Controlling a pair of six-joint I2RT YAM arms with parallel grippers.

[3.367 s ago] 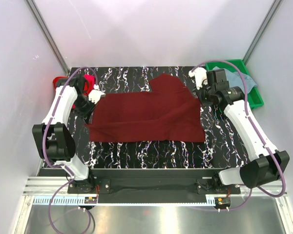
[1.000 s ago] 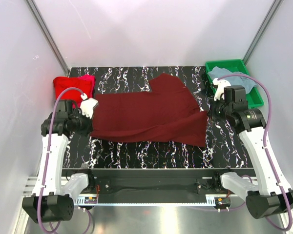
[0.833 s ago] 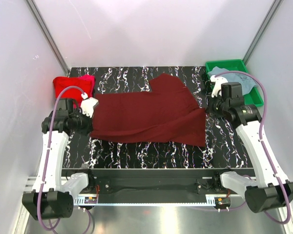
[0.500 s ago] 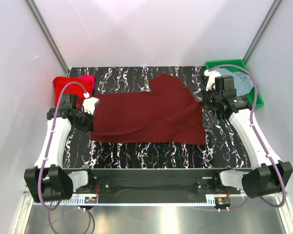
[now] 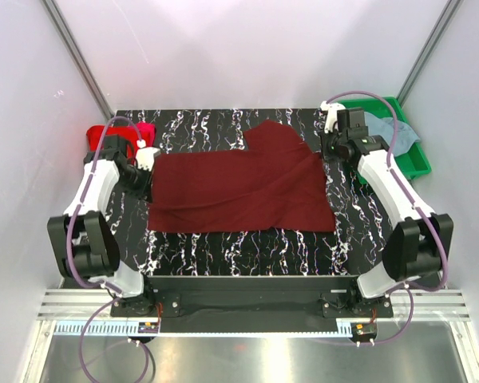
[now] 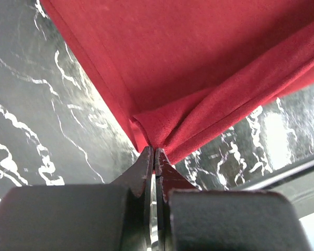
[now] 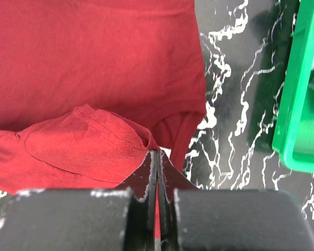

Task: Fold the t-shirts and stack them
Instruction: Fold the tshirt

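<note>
The dark maroon t-shirt [image 5: 239,187] lies spread across the middle of the black marbled table, partly folded over on itself. My left gripper [image 5: 148,163] is shut on its left edge; the left wrist view shows the cloth [image 6: 199,78] pinched at the fingertips [image 6: 146,157]. My right gripper [image 5: 326,152] is shut on the shirt's right edge; the right wrist view shows a raised fold [image 7: 83,141] pinched at the fingertips [image 7: 152,159]. A bright red t-shirt [image 5: 104,137] with a pink one [image 5: 148,128] lies at the far left. The grey-blue t-shirt [image 5: 391,132] lies in the green tray.
The green plastic tray [image 5: 415,163] stands at the back right corner; its rim shows in the right wrist view [image 7: 298,104]. White walls with metal posts surround the table. Bare table [image 5: 247,247] lies in front of the maroon shirt.
Both grippers have moved away from the near edge toward the back, carrying the maroon shirt's side edges. The shirt's front edge has shifted back and now lies flatter.
</note>
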